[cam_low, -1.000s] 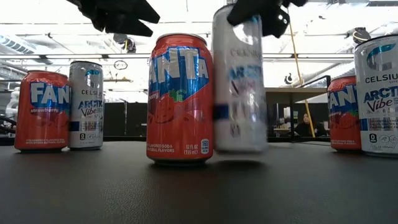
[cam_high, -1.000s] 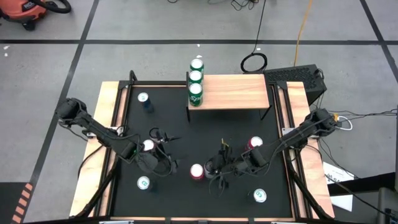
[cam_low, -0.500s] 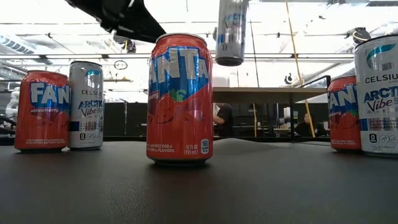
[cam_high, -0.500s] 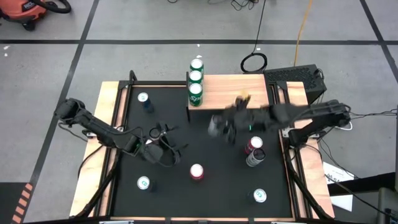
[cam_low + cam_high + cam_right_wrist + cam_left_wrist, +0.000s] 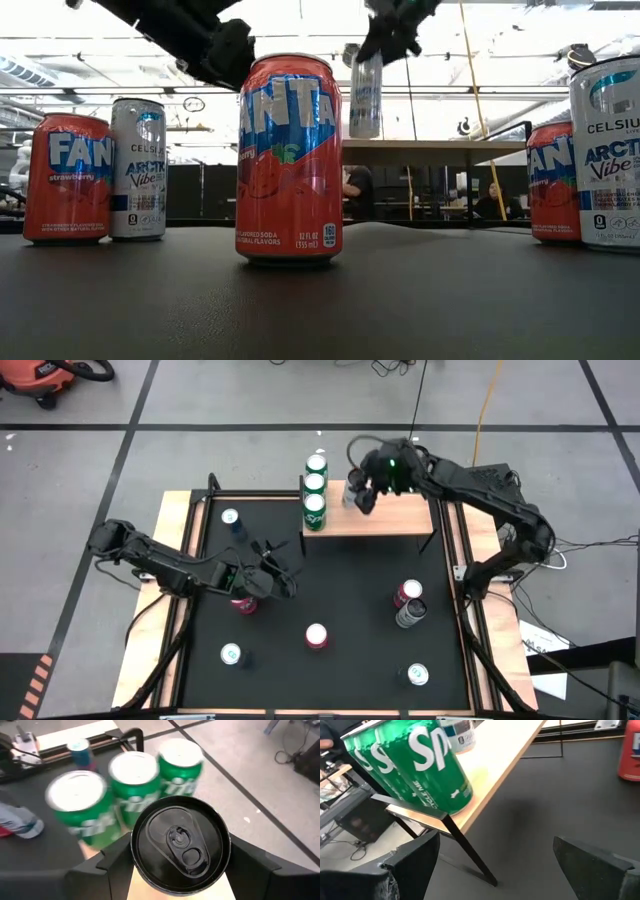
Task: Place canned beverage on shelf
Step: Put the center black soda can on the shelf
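A silver can (image 5: 180,845) was held upright in the right gripper (image 5: 362,493), above the shelf (image 5: 385,520) beside three green cans (image 5: 315,488). The left gripper (image 5: 275,572) was spread wide, empty, over the mat (image 5: 350,650).

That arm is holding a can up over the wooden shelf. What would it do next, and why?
Probably lower it straight down. The right end effector grips a silver can hanging above the shelf, beside three green cans at its left end, so the can isn't resting on the wood yet.

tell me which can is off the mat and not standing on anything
The slim Celsius can gripped by the right gripper: it hangs over the shelf beside three green Sprite cans, which already stand on the plank.
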`<state>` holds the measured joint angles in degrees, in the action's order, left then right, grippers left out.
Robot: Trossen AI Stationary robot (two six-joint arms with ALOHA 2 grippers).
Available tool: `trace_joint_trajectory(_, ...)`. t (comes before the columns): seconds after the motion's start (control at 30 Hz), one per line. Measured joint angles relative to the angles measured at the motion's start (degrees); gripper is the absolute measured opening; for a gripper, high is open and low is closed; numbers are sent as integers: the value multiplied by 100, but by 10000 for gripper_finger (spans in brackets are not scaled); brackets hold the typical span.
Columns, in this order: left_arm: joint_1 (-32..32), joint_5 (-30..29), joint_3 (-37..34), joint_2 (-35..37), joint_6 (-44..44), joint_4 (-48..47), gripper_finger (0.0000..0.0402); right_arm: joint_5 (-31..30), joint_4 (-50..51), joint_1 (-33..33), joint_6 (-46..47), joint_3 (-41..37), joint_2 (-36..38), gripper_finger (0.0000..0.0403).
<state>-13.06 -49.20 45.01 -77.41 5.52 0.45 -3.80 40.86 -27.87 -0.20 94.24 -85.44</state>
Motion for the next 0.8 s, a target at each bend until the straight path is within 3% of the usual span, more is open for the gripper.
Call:
trace_joint_trajectory(0.27, 495, 557, 0, -2, 2, 7, 391, 977, -391, -721, -378, 1, -452, 239)
trace_joint_trajectory(0.8, 711, 709, 0, -2, 11, 4, 391, 1204, 257, -897, -1103, 1250, -1437, 240)
